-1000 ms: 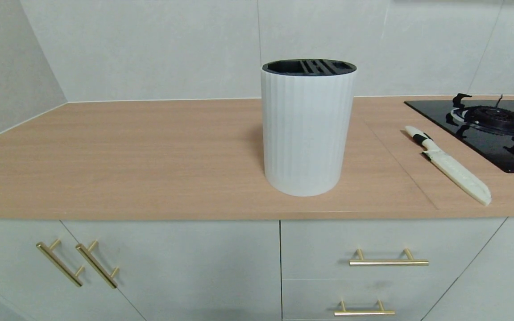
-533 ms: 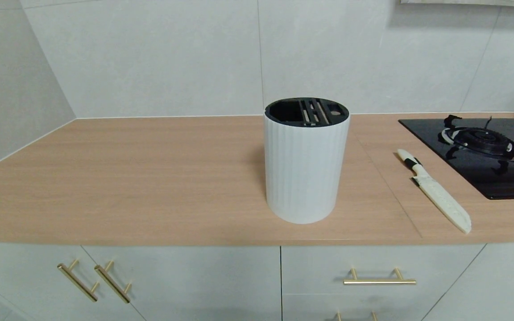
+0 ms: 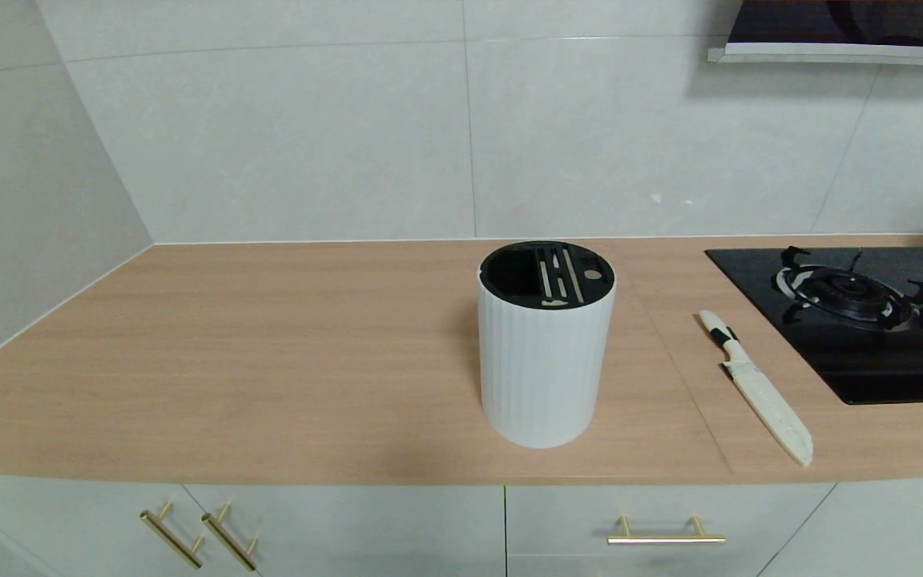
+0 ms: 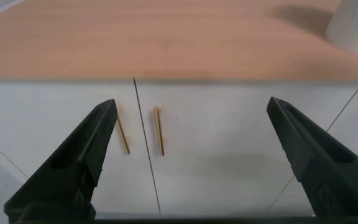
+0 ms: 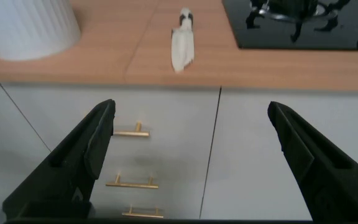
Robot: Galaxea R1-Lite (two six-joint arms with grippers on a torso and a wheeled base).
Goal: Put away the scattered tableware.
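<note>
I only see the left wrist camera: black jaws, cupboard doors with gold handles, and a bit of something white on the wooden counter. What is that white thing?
Observer: A tall white ribbed round holder with a black slotted top, standing upright on the wooden counter.
Operator: Is there something to put in it?
Observer: Yes, a cream knife with a black band on its handle lies flat between the holder and the black gas hob.
Operator: Is the other arm holding anything?
Observer: No, the right gripper is open and empty, facing the cupboard fronts below the counter.
</note>
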